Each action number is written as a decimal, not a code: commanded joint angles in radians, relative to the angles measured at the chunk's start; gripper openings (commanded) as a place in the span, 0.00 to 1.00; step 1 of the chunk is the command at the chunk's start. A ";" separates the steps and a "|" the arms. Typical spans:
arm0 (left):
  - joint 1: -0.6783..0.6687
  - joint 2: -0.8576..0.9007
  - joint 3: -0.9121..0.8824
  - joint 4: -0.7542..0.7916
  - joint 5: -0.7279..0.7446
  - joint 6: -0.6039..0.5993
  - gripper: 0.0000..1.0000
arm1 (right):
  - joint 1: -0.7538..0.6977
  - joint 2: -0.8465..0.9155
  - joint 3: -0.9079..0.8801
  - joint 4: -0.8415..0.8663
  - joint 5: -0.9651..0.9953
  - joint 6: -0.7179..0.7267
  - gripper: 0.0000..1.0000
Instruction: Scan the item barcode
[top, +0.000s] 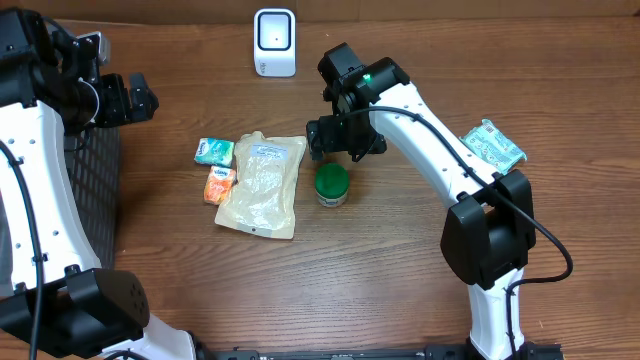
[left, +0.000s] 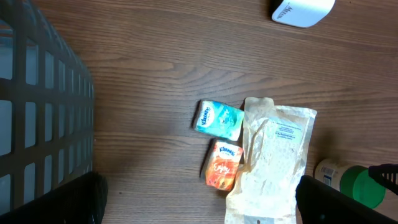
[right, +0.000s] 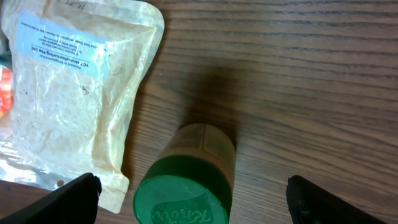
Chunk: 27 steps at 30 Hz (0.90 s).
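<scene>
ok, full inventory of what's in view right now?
scanner: 1, white, far side of the table, centre
pouch: 1, clear with pale contents and a blue-white label, flat, mid-table
jar: 1, green lid, pale body, just right of the pouch
teal tissue pack: 1, teal, left of the pouch's far end
orange tissue pack: 1, orange, at the pouch's left edge, nearer than the teal one
green-white packet: 1, right side, on its own
basket: 1, black grid, left edge
table: 1, brown wood
left arm: white and black, by the basket, jaws open
right arm: white and black, jaws open above the jar
</scene>
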 joint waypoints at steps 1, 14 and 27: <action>0.003 -0.029 0.017 0.002 0.008 -0.008 0.99 | 0.025 -0.012 -0.007 0.003 0.013 0.024 0.93; 0.003 -0.029 0.017 0.002 0.008 -0.008 0.99 | 0.064 -0.012 -0.069 -0.001 0.080 0.181 0.91; 0.003 -0.029 0.017 0.002 0.008 -0.008 0.99 | 0.065 -0.012 -0.094 0.010 0.071 0.199 0.91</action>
